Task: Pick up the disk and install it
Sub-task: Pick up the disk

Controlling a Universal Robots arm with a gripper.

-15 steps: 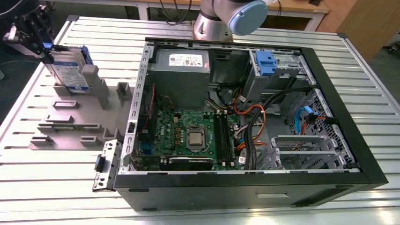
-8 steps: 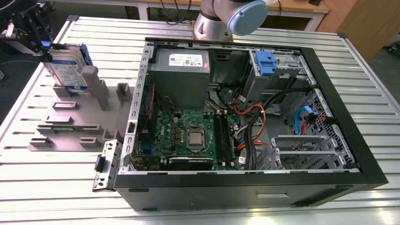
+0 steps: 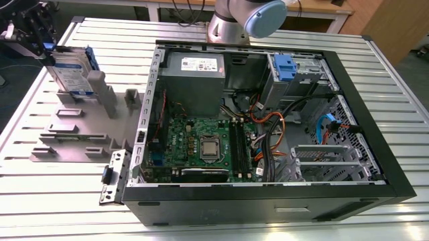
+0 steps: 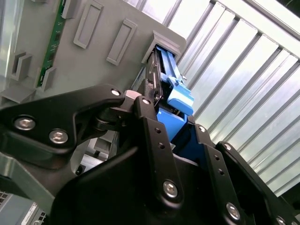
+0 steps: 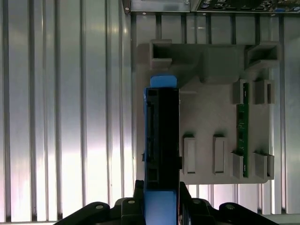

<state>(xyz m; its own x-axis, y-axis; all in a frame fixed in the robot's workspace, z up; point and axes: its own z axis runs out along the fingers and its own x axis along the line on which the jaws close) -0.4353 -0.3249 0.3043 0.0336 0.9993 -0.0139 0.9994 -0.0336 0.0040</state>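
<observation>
**benchrat:** What's the layout, big stuff first?

**slotjockey:** Ribbed metal table (image 3: 375, 75) under everything. An open computer case (image 3: 268, 203) lies on it, taking up most of the exterior view's right, with the green motherboard (image 3: 201, 145) facing up and a grey power supply box (image 3: 194, 75) at the far end. The base of the robot arm (image 3: 244, 20) stands just behind the case.

**benchrat:** And on the other side?

**slotjockey:** A flat grey fixture plate (image 3: 80, 133) with little upright brackets lies on the table at the exterior view's left, just beside the case. Both wrist views show it too (image 5: 211, 108) (image 4: 33, 33).

**benchrat:** Where's the disk?

**slotjockey:** The disk (image 3: 67, 70) is at the far end of that plate, on its edge and tilted, label side out, well apart from the case. In the first wrist view it (image 5: 161, 136) is edge-on — a dark slab with blue plastic at both ends. Can't tell if its lower end sits in the brackets or just above them.

**benchrat:** Claw?

**slotjockey:** The gripper (image 3: 27, 35) is on the disk's upper end, clamped on it. In the second wrist view its black fingers (image 4: 157, 140) press on either side of the blue rail (image 4: 173, 96), and the first wrist view shows the gripper (image 5: 161, 208) hugging the same blue end.

**benchrat:** Anything smaller?

**slotjockey:** A green memory stick (image 5: 241, 136) stands on edge in another bracket of the plate — apart from the disk.
</observation>
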